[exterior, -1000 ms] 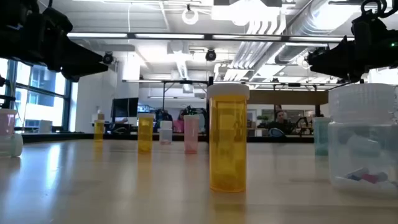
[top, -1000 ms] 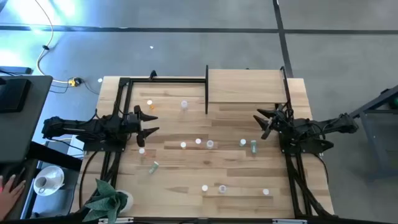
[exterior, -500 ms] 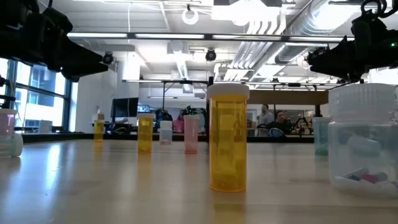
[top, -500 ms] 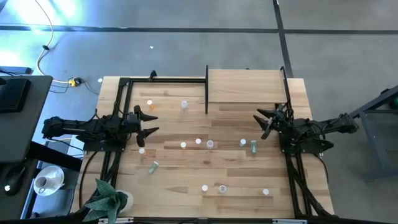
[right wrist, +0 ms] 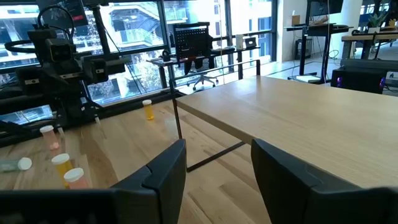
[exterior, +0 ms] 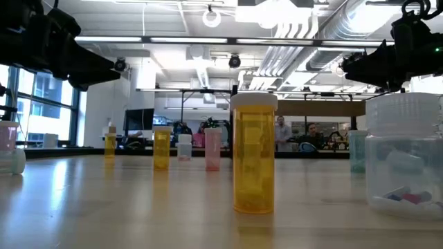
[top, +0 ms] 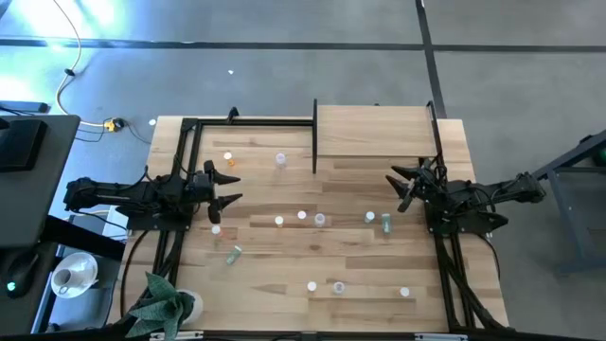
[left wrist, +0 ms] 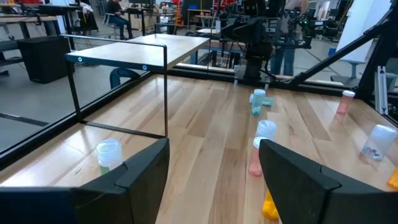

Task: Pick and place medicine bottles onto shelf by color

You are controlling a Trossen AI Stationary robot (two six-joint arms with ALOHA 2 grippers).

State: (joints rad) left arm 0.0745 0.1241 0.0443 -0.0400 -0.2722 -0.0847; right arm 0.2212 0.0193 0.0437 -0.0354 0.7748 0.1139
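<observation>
Seen from above, a wooden tabletop (top: 312, 270) holds about a dozen tiny white-capped medicine bottles (top: 301, 216), scattered over most of it. The shelf (top: 374, 133), a pale board edged with thin black posts, sits at about one o'clock and carries no bottles that can be seen.

The left gripper (top: 227, 187) hovers at nine o'clock with its fingers spread and nothing between them. The right gripper (top: 405, 187) hovers at three o'clock, fingers parted and empty, just below the shelf's near edge.

Likely risks from here:
- The bottles are far smaller than the fingers — a slightly off-centre closing could tip one over or send it rolling. One green bottle (top: 233, 253) at seven o'clock already lies on its side.
- Two bottles (top: 378, 220) at four o'clock are just beside each other, so reaching for one may knock its neighbour.
- The shelf's black posts (top: 314, 137) stand near the right gripper — a careless lift could clip them.
- Clear and pale bottles look alike, so colours could be mis-sorted.
</observation>
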